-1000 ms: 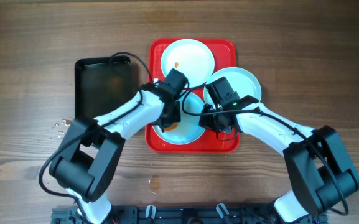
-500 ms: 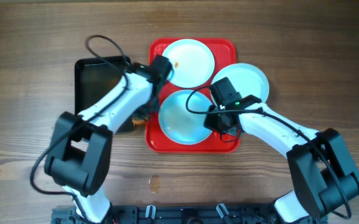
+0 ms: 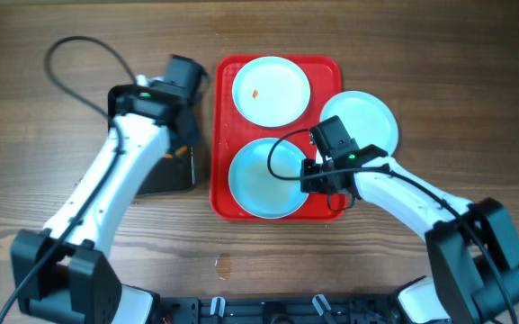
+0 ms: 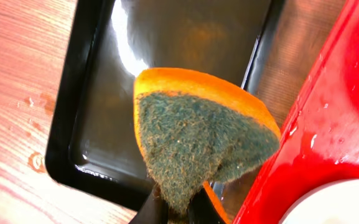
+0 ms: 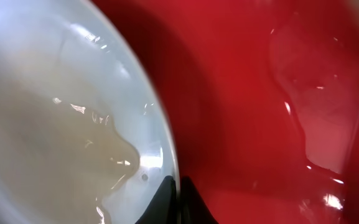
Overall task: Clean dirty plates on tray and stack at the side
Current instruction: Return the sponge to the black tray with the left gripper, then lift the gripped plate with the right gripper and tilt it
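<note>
The red tray (image 3: pixel 219 108) holds a white plate (image 3: pixel 271 90) with an orange speck at the far end and a pale-blue wet plate (image 3: pixel 266 177) at the near end. A third plate (image 3: pixel 360 121) lies half over the tray's right rim. My right gripper (image 3: pixel 317 175) is shut on the near plate's right rim; in the right wrist view its jaws (image 5: pixel 178 193) pinch the rim of that plate (image 5: pixel 61 124) over the red tray floor (image 5: pixel 241 93). My left gripper (image 3: pixel 183 144) is shut on an orange-and-green sponge (image 4: pixel 198 137) above the black tray (image 4: pixel 92 124).
The black tray (image 3: pixel 171 175) sits just left of the red tray, whose rim (image 4: pixel 328 137) shows at the right of the left wrist view. Water pools on the red tray floor (image 5: pixel 316 112). Small drops lie on the wooden table (image 3: pixel 86 180) left of the black tray.
My left arm has swung left off the near plate, carrying the sponge over the black tray. The right-hand plate has slid a little to the right. My right gripper stays on the near plate's rim.
</note>
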`<act>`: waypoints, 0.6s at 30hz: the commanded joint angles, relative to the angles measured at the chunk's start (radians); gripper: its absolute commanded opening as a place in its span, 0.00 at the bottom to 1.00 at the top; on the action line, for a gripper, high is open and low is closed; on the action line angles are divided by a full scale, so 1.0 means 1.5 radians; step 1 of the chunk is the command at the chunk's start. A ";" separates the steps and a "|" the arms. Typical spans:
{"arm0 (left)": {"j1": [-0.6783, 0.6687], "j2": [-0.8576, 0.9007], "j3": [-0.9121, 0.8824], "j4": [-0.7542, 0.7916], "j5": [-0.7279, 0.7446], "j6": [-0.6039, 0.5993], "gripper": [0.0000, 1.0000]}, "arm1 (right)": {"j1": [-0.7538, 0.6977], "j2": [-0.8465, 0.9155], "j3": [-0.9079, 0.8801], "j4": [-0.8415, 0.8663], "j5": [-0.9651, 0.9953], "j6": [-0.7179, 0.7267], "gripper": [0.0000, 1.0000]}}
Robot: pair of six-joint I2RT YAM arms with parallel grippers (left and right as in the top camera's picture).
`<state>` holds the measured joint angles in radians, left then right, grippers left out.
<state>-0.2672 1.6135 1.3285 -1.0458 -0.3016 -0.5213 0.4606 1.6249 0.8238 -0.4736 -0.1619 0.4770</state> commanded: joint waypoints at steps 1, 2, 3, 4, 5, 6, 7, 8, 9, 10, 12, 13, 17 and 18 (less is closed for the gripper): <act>0.066 -0.006 -0.014 0.037 0.089 0.087 0.04 | -0.001 -0.055 -0.003 0.007 -0.038 -0.087 0.04; 0.076 -0.006 -0.024 0.050 0.104 0.100 0.04 | -0.001 -0.060 -0.003 0.008 -0.040 -0.092 0.04; 0.091 -0.006 -0.039 0.067 0.126 0.121 0.04 | -0.001 -0.064 -0.003 0.009 -0.043 -0.097 0.05; 0.105 -0.006 -0.054 0.083 0.139 0.136 0.04 | -0.001 -0.065 -0.003 0.012 -0.051 -0.109 0.04; 0.116 -0.006 -0.072 0.102 0.144 0.141 0.04 | -0.001 -0.065 -0.003 0.016 -0.062 -0.122 0.04; 0.128 -0.006 -0.092 0.118 0.144 0.142 0.04 | -0.001 -0.065 -0.003 0.019 -0.067 -0.128 0.04; 0.139 -0.006 -0.111 0.135 0.144 0.146 0.04 | -0.001 -0.065 -0.003 0.019 -0.067 -0.128 0.04; 0.151 -0.006 -0.136 0.158 0.149 0.156 0.04 | -0.001 -0.065 -0.003 0.019 -0.062 -0.128 0.04; 0.158 -0.006 -0.153 0.174 0.149 0.156 0.04 | -0.001 -0.065 -0.003 0.020 -0.046 -0.125 0.04; 0.167 -0.006 -0.173 0.191 0.151 0.156 0.04 | -0.001 -0.065 -0.003 0.022 -0.020 -0.121 0.04; 0.178 -0.006 -0.206 0.227 0.195 0.176 0.04 | -0.001 -0.066 0.006 0.024 0.020 -0.106 0.04; 0.178 -0.006 -0.215 0.238 0.213 0.192 0.04 | -0.001 -0.068 0.011 0.023 0.027 -0.106 0.04; 0.178 -0.006 -0.232 0.251 0.225 0.206 0.04 | 0.000 -0.087 0.031 0.018 0.042 -0.106 0.04; 0.178 -0.006 -0.232 0.249 0.225 0.206 0.04 | 0.000 -0.095 0.033 0.019 0.051 -0.107 0.04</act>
<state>-0.0032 1.6119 0.9886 -0.6758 -0.0170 -0.2604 0.4591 1.5368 0.8291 -0.4480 -0.1413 0.3229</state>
